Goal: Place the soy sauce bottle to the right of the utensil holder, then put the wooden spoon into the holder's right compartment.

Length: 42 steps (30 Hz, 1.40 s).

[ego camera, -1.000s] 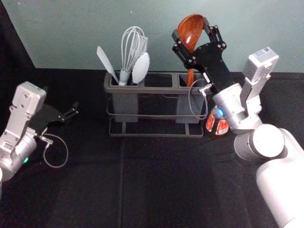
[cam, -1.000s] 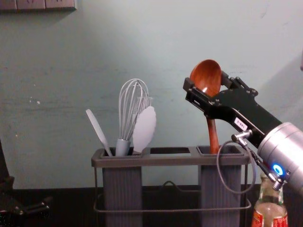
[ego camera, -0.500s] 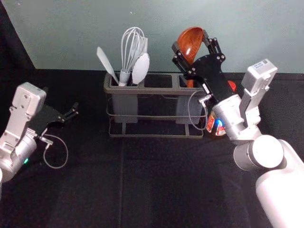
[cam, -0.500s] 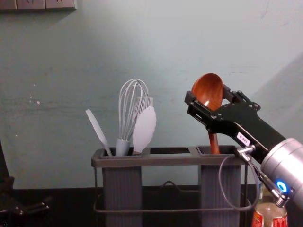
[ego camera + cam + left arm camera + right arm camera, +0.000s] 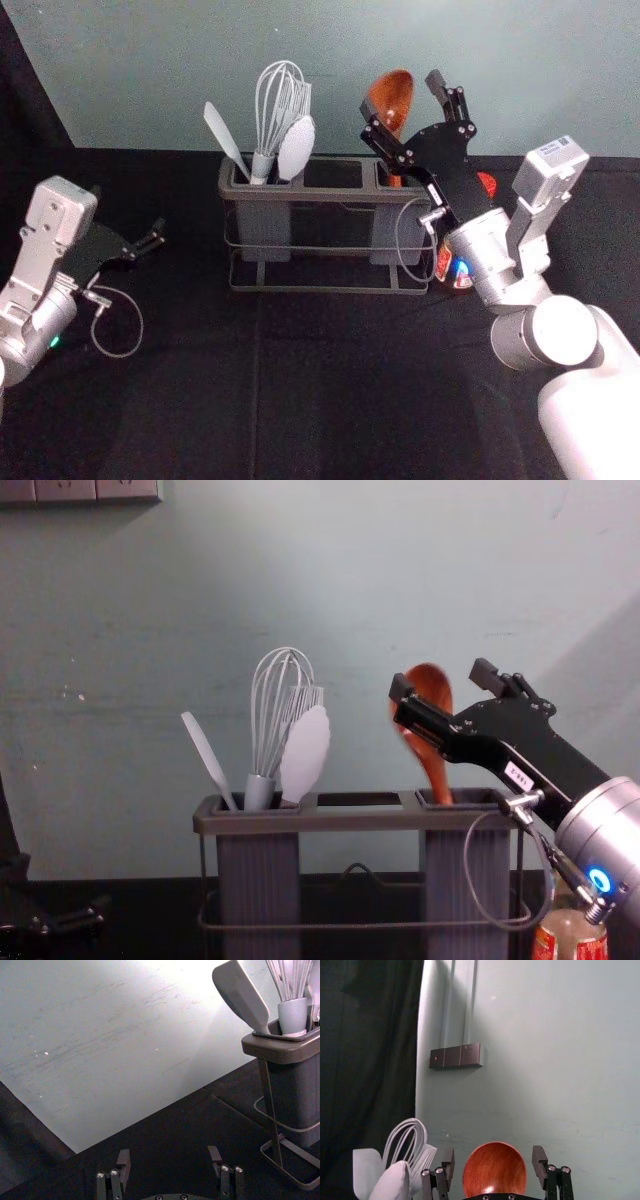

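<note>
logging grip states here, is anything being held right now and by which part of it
Nothing is held: the right gripper is open, with gaps beside the wooden spoon, and the left gripper is open and empty.

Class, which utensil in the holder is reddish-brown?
The wooden spoon in the right compartment; the whisk and other utensils, in the left compartment, are pale.

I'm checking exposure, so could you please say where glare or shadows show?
Head view: the right arm is nearly blown out; right wrist view: a glare spot on the wooden spoon; chest view: a diagonal shadow edge on the wall; left wrist view: the wall is unevenly lit.
</note>
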Each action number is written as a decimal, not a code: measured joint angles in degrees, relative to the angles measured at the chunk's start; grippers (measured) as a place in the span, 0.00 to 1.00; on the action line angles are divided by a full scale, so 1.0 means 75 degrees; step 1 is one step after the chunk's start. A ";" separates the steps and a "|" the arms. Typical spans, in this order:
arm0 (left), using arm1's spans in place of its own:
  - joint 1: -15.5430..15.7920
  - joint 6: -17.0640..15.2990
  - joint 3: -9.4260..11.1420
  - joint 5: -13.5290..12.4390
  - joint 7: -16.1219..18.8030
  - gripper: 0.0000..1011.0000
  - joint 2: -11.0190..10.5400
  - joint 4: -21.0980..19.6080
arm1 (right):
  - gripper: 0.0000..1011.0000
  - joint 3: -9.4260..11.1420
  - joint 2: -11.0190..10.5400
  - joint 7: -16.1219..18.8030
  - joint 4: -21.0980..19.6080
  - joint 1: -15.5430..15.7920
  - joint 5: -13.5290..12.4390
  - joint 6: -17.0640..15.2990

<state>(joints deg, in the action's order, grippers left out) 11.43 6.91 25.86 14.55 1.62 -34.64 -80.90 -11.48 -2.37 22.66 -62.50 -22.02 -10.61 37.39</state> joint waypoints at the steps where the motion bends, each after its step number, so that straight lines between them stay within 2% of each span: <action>1: 0.0000 0.0000 0.0000 0.0000 0.0000 1.00 0.0000 0.0000 | 0.98 0.0011 0.0006 -0.0006 -0.0025 0.0014 -0.0010 0.0002; 8: 0.0000 -0.0001 0.0000 0.0000 0.0000 1.00 -0.0001 0.0000 | 0.99 0.0132 -0.0006 -0.0048 -0.0530 0.0235 -0.0120 0.0003; 19: 0.0000 0.0000 0.0000 0.0000 0.0000 1.00 0.0000 0.0001 | 0.99 0.0494 -0.0327 -0.0133 -0.1965 0.0876 -0.0263 -0.0067; 23: 0.0000 0.0000 0.0000 0.0000 0.0000 1.00 0.0000 0.0000 | 0.99 0.0645 -0.0435 -0.0178 -0.2280 0.1015 -0.0263 -0.0069; 30: 0.0001 0.0000 0.0000 0.0000 0.0000 1.00 0.0000 0.0000 | 0.99 0.0893 -0.0559 -0.0245 -0.2524 0.1116 -0.0250 -0.0076; 37: 0.0000 0.0000 0.0000 0.0000 0.0000 1.00 0.0000 0.0000 | 0.99 0.1131 -0.0683 -0.0386 -0.2696 0.1160 -0.0062 -0.0231; 42: 0.0000 0.0000 0.0000 0.0000 0.0000 1.00 0.0000 0.0000 | 0.99 0.1356 -0.0839 -0.0701 -0.2902 0.1170 0.0339 -0.0741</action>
<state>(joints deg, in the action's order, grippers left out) 11.43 6.91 25.86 14.55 1.62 -34.65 -80.90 -1.31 -8.66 17.39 -84.27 -13.24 -8.06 31.83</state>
